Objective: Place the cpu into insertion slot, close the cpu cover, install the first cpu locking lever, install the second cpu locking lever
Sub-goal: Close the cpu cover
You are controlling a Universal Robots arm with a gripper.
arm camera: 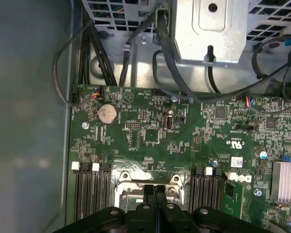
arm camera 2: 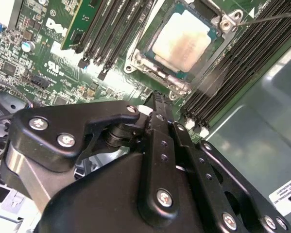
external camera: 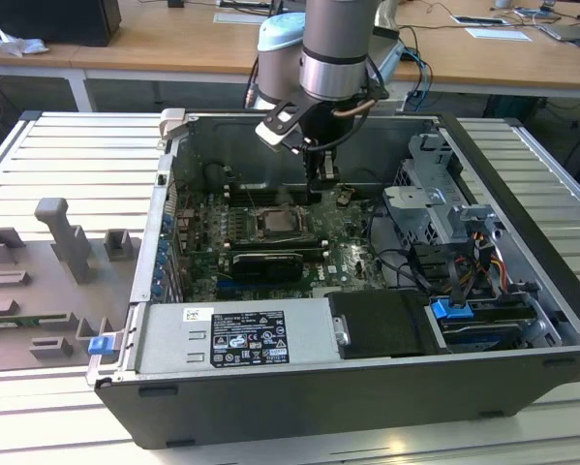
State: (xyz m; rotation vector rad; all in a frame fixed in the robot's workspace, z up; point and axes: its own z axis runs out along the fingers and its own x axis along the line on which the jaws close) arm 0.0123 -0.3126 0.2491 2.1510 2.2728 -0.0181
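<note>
**Cpu seated, gripper closed above the socket**

The cpu (arm camera 2: 184,41) already sits in the slot (external camera: 309,231), so the first step looks finished. The work seems to stand at the cover or the levers. The silvery cover (arm camera 2: 138,62) borders the cpu, but it cannot be told if it lies fully flat.

The gripper (arm camera 2: 157,98) hovers just beside the slot with its two fingers pressed together and nothing between them. A thin lever (arm camera 2: 271,17) runs out from one corner of the socket. A lever step would call for exact contact on this thin wire, and for a push that does not slip onto the memory slots (arm camera 2: 232,68) close by.

Counted: one cpu, one slot, one cover, one lever seen clearly, one gripper.
</note>
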